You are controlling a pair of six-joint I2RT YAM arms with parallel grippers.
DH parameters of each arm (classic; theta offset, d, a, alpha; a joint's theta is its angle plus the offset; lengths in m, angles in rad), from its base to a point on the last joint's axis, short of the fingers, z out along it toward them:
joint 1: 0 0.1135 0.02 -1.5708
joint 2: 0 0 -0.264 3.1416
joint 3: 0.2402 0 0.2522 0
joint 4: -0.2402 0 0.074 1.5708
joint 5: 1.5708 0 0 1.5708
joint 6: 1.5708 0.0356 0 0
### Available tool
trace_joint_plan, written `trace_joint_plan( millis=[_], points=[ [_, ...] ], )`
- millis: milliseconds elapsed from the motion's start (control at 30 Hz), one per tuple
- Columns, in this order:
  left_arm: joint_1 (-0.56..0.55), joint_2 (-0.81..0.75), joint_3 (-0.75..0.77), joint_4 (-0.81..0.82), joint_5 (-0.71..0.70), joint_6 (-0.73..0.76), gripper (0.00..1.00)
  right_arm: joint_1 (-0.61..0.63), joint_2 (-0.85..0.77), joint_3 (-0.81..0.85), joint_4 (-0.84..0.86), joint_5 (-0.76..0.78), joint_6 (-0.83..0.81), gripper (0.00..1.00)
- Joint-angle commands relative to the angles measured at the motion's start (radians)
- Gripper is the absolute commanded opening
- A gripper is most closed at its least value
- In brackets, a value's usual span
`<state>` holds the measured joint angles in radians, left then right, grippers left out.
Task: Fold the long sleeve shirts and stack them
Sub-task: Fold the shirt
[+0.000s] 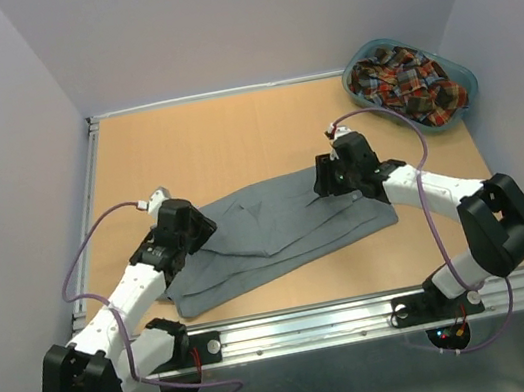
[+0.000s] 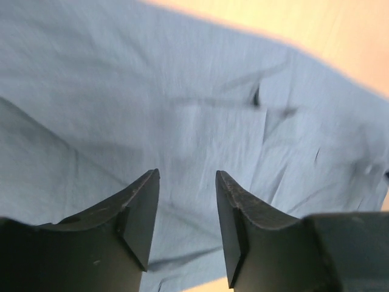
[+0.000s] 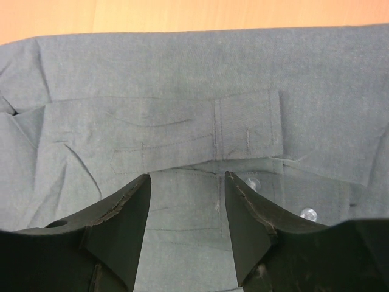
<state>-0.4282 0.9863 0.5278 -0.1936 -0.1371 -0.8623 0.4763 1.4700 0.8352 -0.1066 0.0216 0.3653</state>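
Grey long sleeve shirt (image 1: 279,234), plain woven cloth, lies part-folded and rumpled on the tan wooden surface (image 1: 212,144), towards the near edge, between the two arms.

Overhead view: the left arm (image 1: 132,295) stands over the shirt's left end, and the right arm (image 1: 423,190) over its far right edge. The red, navy and yellow plaid shirt (image 1: 409,81) sits bunched in the teal plastic oval basket (image 1: 466,79) at the far right.

Left wrist view: the left fingers (image 2: 141,213) are released, with a clear gap between them and nothing held. Grey cloth lies below; the picture is blurred.

Right wrist view: the right fingers (image 3: 124,219) are likewise apart and empty, poised above a stitched band (image 3: 182,137), seemingly a cuff, with clear buttons (image 3: 309,213) beside it.

Judgement: folding of the grey shirt is in hand; stacking is not begun. The next move calls for both sets of fingers to descend, pinch an edge cleanly, and carry it over evenly.
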Motion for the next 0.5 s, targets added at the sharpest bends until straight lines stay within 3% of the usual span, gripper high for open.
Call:
trace_joint_plan(
  millis=[0, 300, 467],
  points=[
    [0.11, 0.061, 0.037, 0.012, -0.078, -0.009, 0.57, -0.027, 0.035, 0.044, 0.079, -0.058, 0.018, 0.57],
    [0.218, 0.325, 0.018, 0.169, 0.025, -0.032, 0.57, -0.087, 0.144, -0.02, 0.15, -0.045, 0.043, 0.56],
    [0.258, 0.385, 0.029, 0.168, 0.031, -0.041, 0.56, -0.102, 0.119, -0.087, 0.133, 0.07, 0.02, 0.56]
  ],
)
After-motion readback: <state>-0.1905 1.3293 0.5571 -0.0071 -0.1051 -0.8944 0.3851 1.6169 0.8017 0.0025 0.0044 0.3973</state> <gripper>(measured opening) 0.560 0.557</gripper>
